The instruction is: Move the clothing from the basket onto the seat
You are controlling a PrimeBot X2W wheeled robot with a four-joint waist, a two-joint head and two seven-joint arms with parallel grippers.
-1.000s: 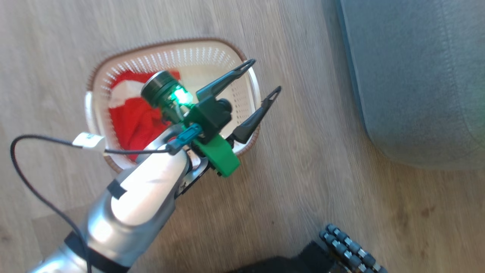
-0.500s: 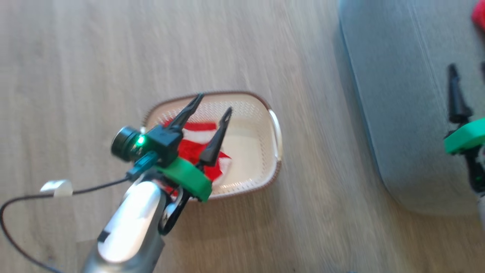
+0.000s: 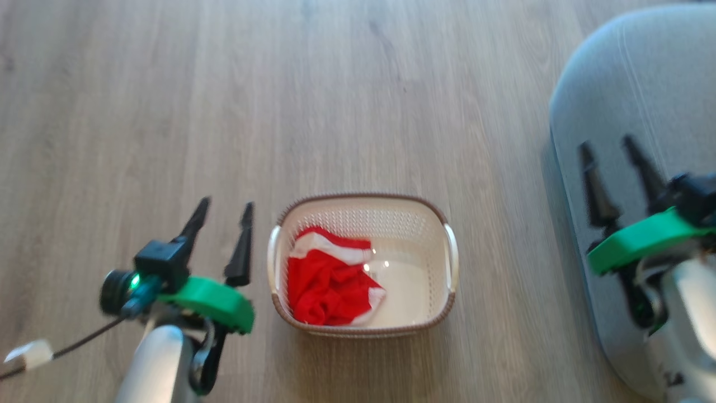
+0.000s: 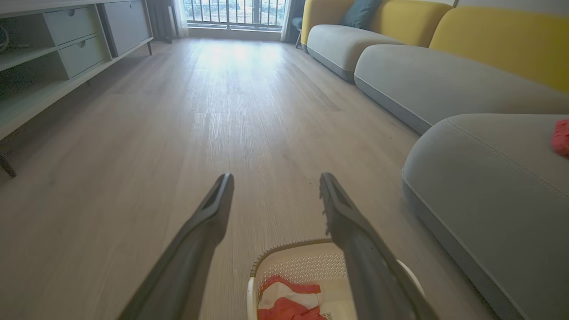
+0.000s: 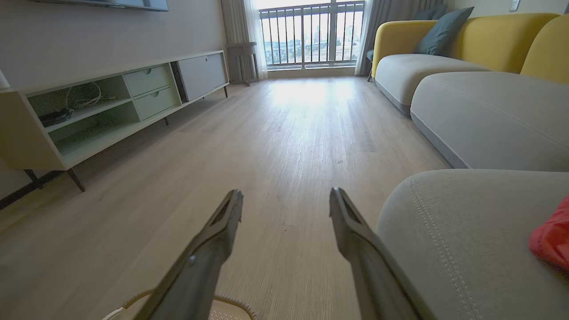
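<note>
Task looks about half done. One red garment (image 5: 551, 235) lies on the seat (image 3: 632, 84). The second garment (image 3: 327, 291) sits crumpled in the basket (image 3: 361, 197), not yet moved. Left gripper (image 3: 226, 204) beside the basket, right gripper (image 3: 607, 143) over the seat: both open, empty.

Across the head view you see a floor (image 3: 391, 84) of wood-grain planks, smooth with a low sheen. At lower centre the basket (image 3: 363, 221) is cream perforated plastic. Its bare bottom is glossy with small highlights, and its rim is brown and woven-looking. The clothing (image 3: 324, 285) is soft, crumpled red cloth with a white band. At right the seat (image 3: 632, 84) is matt grey upholstery with stitched seams. The left gripper (image 3: 226, 202) and right gripper (image 3: 607, 143) have matt dark fingers on matt green plastic collars.
</note>
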